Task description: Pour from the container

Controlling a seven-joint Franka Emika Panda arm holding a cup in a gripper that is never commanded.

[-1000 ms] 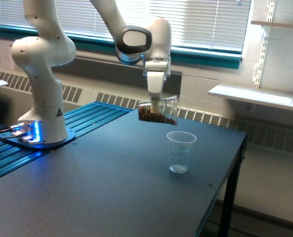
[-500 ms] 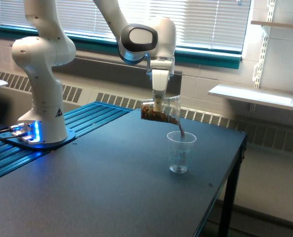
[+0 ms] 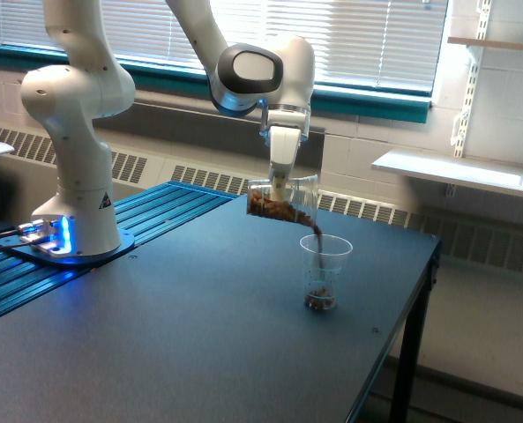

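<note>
We see 1 white arm w/ gripper (image 3: 280, 183) pointing roughly level, fingers clamped on the container (image 3: 283, 201), a clear wide cup held in the air above the table (image 3: 199, 335). Fingers are closed only as far as the cup wall allows; we can't tell the exact gap, since the pads are blurred behind the plastic. Container is tipped on its side, mouth toward the exterior view's right and slightly down. Brown granular bits (image 3: 270, 210) lie along its lower wall. A thin brown stream (image 3: 319, 240) runs from the container's lower rim down into the measuring cup (image 3: 324, 273), which stands upright on the table just below and to the exterior view's right of the container, not touching it. A small brown pile sits at the bottom of that cup. Arm base (image 3: 74, 238) stands at the exterior view's left, well apart from both cups. Behind: window blinds (image 3: 376, 35) and a wall shelf (image 3: 455, 172).
</note>
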